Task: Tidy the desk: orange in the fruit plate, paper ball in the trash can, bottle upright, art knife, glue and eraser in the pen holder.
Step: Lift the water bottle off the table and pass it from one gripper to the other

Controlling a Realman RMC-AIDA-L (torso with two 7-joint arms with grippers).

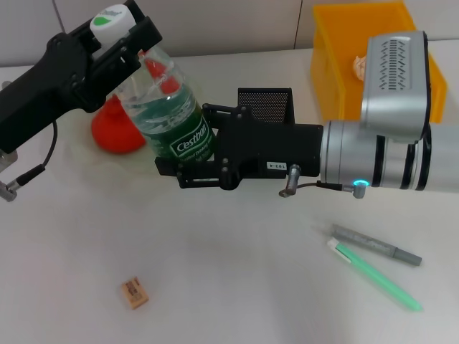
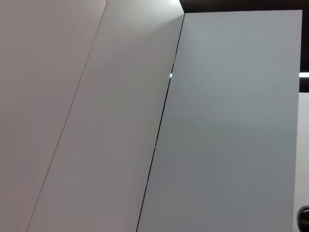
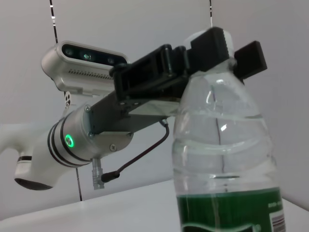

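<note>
The eraser lies nearest on the white counter, alone and flat, well apart from both arms. Off to the right side, a grey pen-like stick and a pale green one lie side by side at a slant, their far ends almost touching.

Above the middle of the counter, the right tool reaches in from the right and meets the lower body of the bottle at the green label; its black frame hides the fingers, so whether it presses the bottle cannot be told. The bottle stands close to upright, leaning slightly, with water inside and its white cap at the top. The left tool comes in from the left and is pinching the bottle at the neck, one black finger on each side just under the cap; the right wrist view shows the same hold from below, with the clear shoulders of the bottle hanging beneath it.

Behind the bottle the orange sits on the counter, partly hidden by it. The pen holder stands behind the right tool's frame, only its mesh top showing. Farthest back on the right is the trash can, with the paper ball inside it.

The left wrist view shows only pale wall panels.
</note>
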